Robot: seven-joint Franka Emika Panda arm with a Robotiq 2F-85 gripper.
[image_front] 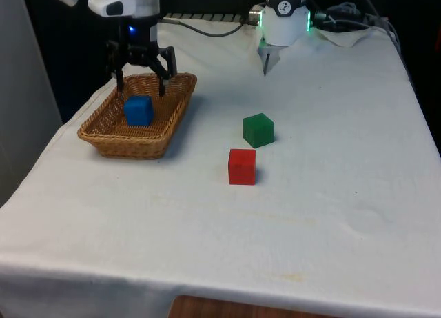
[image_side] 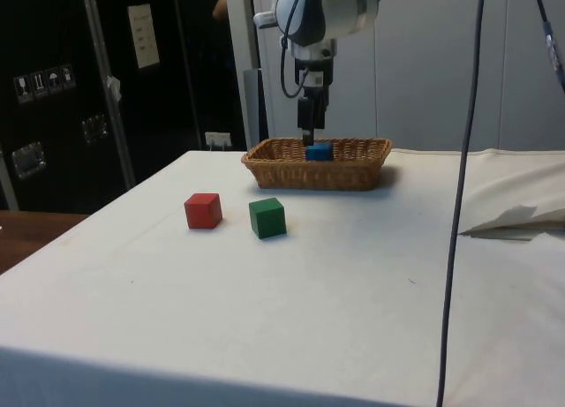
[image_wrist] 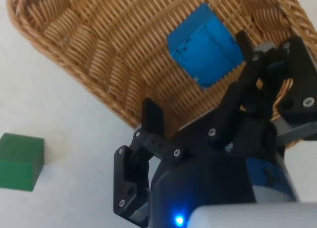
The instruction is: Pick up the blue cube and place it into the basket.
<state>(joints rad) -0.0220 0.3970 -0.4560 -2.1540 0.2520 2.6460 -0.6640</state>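
The blue cube [image_front: 138, 111] lies inside the woven wicker basket [image_front: 102, 133] at the front view's left. In the side view the blue cube [image_side: 319, 151] peeks over the basket's rim [image_side: 353, 172]. My gripper [image_front: 142, 87] hovers just above the cube, open, its fingers spread apart with nothing between them. From the wrist, the blue cube [image_wrist: 205, 45] rests free on the basket's floor [image_wrist: 114, 35], apart from both fingers [image_wrist: 152, 116].
A green cube [image_front: 258, 130] and a red cube [image_front: 242, 166] sit on the white cloth near the table's middle, to the right of the basket in the front view. The green cube [image_wrist: 21, 161] lies outside the basket's wall. Cables lie at the far end.
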